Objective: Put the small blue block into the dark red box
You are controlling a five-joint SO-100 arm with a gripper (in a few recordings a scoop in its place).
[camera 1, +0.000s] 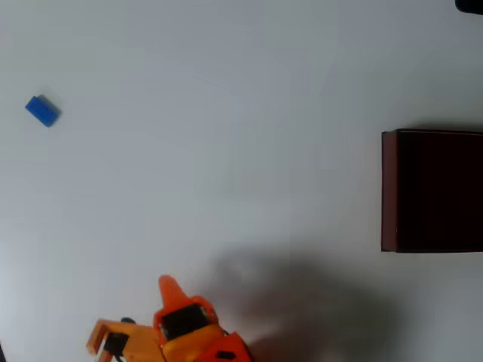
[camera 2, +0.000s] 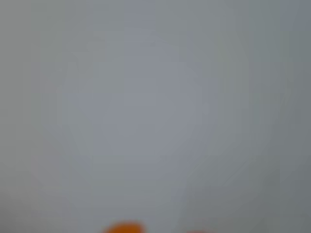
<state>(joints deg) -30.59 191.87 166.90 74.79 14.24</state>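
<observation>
The small blue block (camera 1: 42, 111) lies alone on the pale table at the far upper left of the overhead view. The dark red box (camera 1: 389, 188) stands at the right edge, partly cut off, its inside almost black. My orange gripper (camera 1: 173, 286) is at the bottom edge, left of centre, far from both. Its pointed fingers reach up, nearly shut with nothing between them. The wrist view is a blur of grey table with an orange fingertip (camera 2: 124, 227) at the bottom edge.
The pale table (camera 1: 241, 151) stretches bare between the block and the box. The arm casts a soft shadow (camera 1: 302, 302) to the right of the gripper. A dark object (camera 1: 469, 5) pokes in at the top right corner.
</observation>
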